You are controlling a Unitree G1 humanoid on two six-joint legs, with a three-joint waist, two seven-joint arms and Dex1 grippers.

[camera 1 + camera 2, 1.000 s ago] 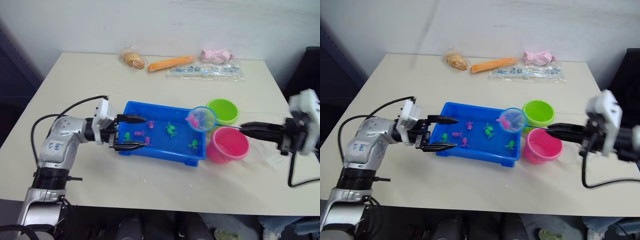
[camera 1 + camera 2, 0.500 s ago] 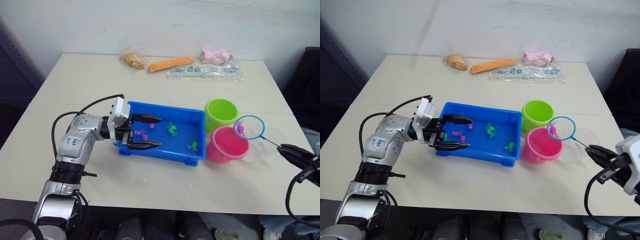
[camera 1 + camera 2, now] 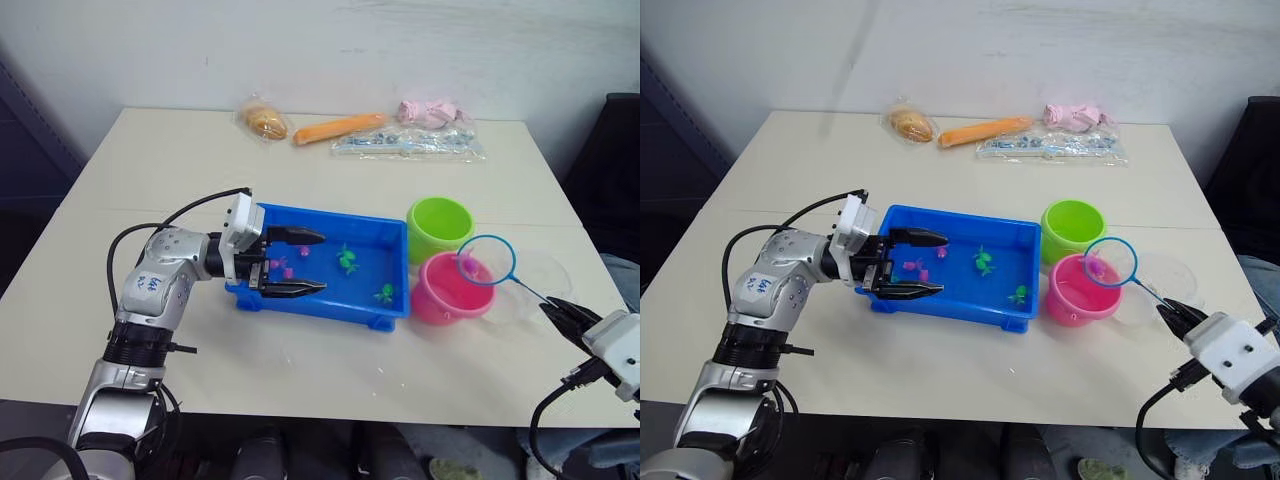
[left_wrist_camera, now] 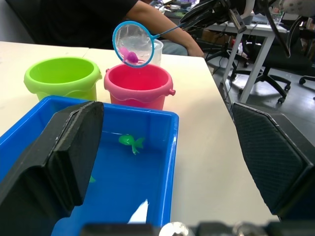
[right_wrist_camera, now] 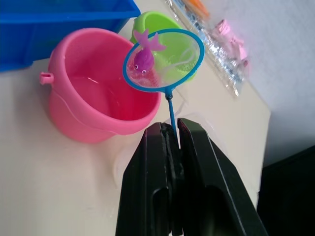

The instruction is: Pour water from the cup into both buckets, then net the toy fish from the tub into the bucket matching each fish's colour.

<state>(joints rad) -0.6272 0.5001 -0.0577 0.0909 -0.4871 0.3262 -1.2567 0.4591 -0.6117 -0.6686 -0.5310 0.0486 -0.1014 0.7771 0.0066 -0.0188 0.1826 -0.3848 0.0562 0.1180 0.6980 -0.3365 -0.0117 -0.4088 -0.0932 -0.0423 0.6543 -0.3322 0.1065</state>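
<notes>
Right wrist view: net (image 5: 164, 58), clamped in right pincer (image 5: 171, 135), now nearer pink bucket (image 5: 93, 91).

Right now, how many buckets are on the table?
2. The lime green bucket stands by the far right corner of the blue tub. The pink bucket stands just in front of it, with the net held above it. None seem hidden.

- The left arm (image 3: 150, 300), at the left of the head views, has silver-grey rounded shells with blue handwritten marks on the forearm, joined by black ribbed rings.
- A black cable (image 3: 170, 218) loops from forearm to a white wrist block.
- Both grippers carry black fingers (image 5: 197, 172); the left gripper's pads (image 4: 268, 152) are textured.
- The right wrist housing (image 3: 1230, 355) is white, trailing a black cable.
</notes>
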